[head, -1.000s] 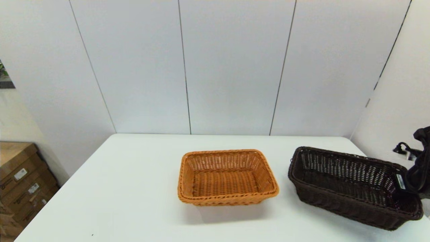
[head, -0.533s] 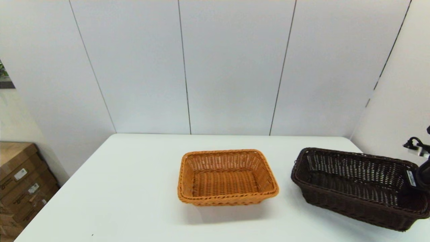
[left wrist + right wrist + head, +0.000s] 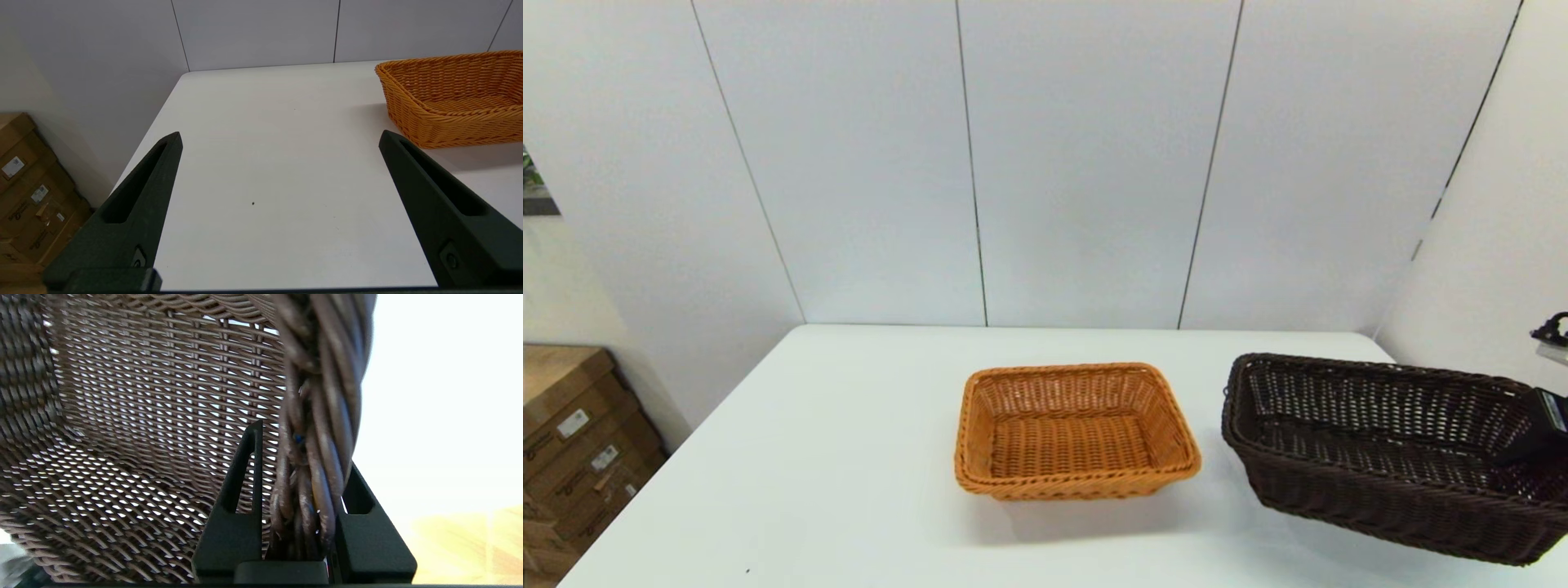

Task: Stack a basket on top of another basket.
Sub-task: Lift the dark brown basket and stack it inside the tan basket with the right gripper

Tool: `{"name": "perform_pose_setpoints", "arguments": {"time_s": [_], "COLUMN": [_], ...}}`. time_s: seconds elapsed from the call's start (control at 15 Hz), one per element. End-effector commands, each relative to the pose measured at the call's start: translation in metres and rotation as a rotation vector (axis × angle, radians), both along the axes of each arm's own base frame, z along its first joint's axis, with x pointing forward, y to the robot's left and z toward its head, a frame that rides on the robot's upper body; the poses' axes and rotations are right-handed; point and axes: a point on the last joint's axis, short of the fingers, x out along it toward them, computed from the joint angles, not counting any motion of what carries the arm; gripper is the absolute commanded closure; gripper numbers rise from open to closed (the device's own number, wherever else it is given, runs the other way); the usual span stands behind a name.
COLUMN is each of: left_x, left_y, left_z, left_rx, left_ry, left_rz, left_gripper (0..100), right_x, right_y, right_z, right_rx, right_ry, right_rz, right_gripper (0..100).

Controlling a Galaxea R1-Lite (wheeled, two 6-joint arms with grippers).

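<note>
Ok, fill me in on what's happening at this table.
The right gripper is shut on the rim at the right end of the dark brown basket and holds that end tilted up off the white table. The orange-tan basket sits empty at the table's middle, apart from it. The left gripper hangs open over bare table, holding nothing. Nothing is stacked yet.

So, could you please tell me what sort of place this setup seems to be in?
Probably a lab or test room: a bare white table against plain panelled walls, with labelled cardboard boxes stacked beside it.
</note>
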Motion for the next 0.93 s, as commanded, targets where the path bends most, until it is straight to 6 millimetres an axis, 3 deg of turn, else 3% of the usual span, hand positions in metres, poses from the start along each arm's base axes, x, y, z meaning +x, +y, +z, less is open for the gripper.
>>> {"name": "perform_pose_setpoints", "arguments": {"time_s": [0.07, 0.47, 0.93], "left_x": [0.000, 0.000, 0.000], "left_y": [0.000, 0.000, 0.000], "left_z": [-0.001, -0.001, -0.001], "left_rx": [0.000, 0.000, 0.000], "left_ry": [0.000, 0.000, 0.000], "left_rz": [0.000, 0.000, 0.000], "left_gripper": [0, 0, 0], "right_x": [-0.008, -0.015, -0.005], "right_y": [0.008, 0.020, 0.078], "right_z": [0.014, 0.034, 0.045], "right_rx": [0.122, 0.343, 0.378], "right_ry": [-0.045, -0.106, -0.081], "right_rz": [0.021, 0.059, 0.278], "right_gripper": [100, 100, 100]}}
